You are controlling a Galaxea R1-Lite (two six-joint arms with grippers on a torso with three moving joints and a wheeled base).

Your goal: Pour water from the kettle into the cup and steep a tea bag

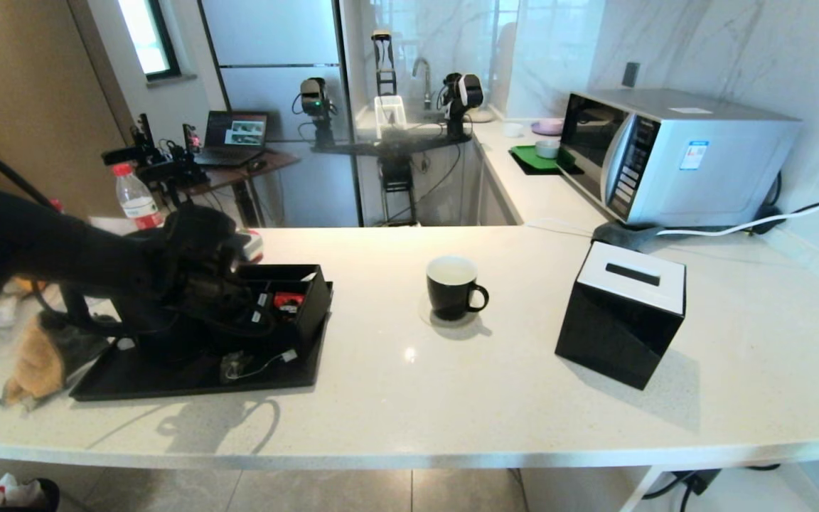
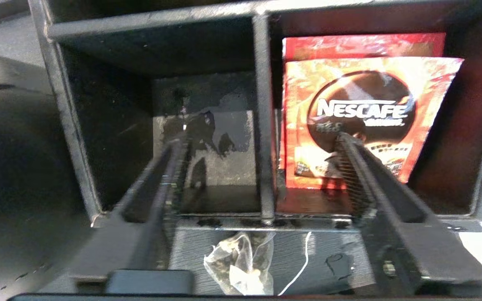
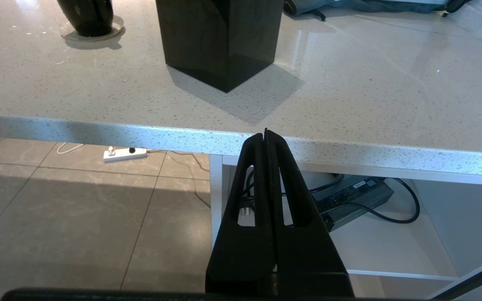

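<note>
Desk (image 1: 452, 398) scene, left to right. My left tool (image 2: 262, 175) hangs over a black tray (image 1: 132, 380) at the left, its fingers (image 2: 170, 167) spread wide and holding nothing, either side of a box divider. Beneath it the tea bag (image 2: 241, 267) lies loose on the tray with its string, in front of a box (image 1: 303, 284) holding a red packet (image 2: 366, 121). At the middle stands the cup (image 1: 452, 286), well apart from the tea bag; I cannot tell whether water is in it. Right of that sits a black tissue box (image 1: 619, 313). My right tool (image 3: 266, 138) is pressed closed, empty, held above the height of the desk top. Kettle not seen. I judge steeping is still to do: the bag must be picked up and carried to the cup.
</note>
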